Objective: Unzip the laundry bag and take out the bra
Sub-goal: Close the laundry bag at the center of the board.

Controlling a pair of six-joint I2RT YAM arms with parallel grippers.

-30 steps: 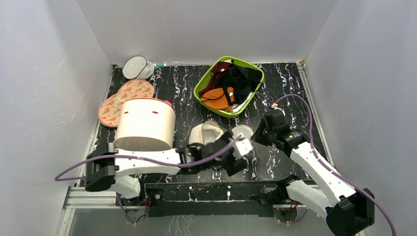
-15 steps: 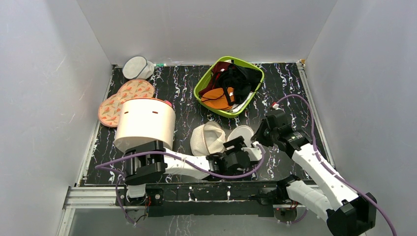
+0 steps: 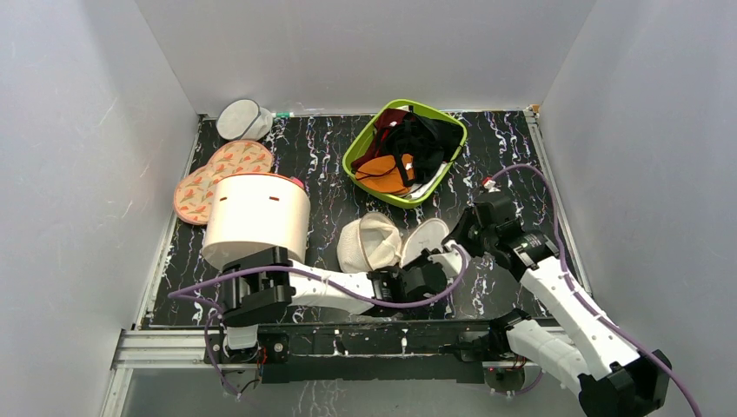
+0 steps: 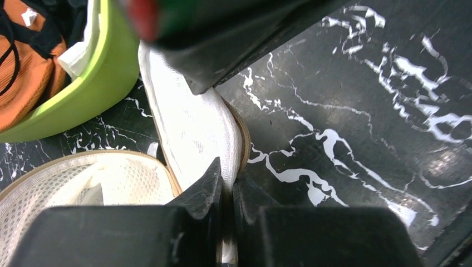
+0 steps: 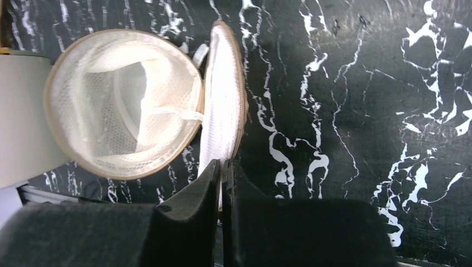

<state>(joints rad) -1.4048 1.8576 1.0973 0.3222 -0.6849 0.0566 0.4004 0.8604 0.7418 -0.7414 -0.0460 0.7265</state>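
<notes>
Table: black top (image 3: 504, 148) with white marbling, walled in by pale grey panels.
Cylinder: large cream drum (image 3: 256, 219) with a red rim showing at its far edge, on the left half of the table, just left of the laundry bag.
Basket: lime-green (image 3: 350, 159), at the far middle, tilted toward the arms and heaped with clothes.
Patterned pads: two flat orange-printed pieces (image 3: 222, 172), behind the cylinder by the left wall.
Laundry bag: off-white mesh pouch (image 3: 367, 243) near the front middle, unzipped, its round half lying open with the white lining showing.
Flap: the bag's other half (image 5: 222, 100), swung out to the right and standing on edge, tan zip tape along its rim.
Grey pouch: round mesh one (image 3: 239, 119) in the far left corner.
Bra: orange cups with black straps (image 3: 384, 171), in the near side of the basket, well apart from the bag.
Black garment: (image 3: 417, 139) above the bra in the basket.
Dark red cloth: (image 3: 391, 117) at the basket's far edge.
Left claw: (image 4: 224, 183) pinched closed on the near edge of the flap, white mesh caught between its fingers.
Right claw: (image 5: 222, 169) also clamped on the flap's rim, fingers almost touching.
</notes>
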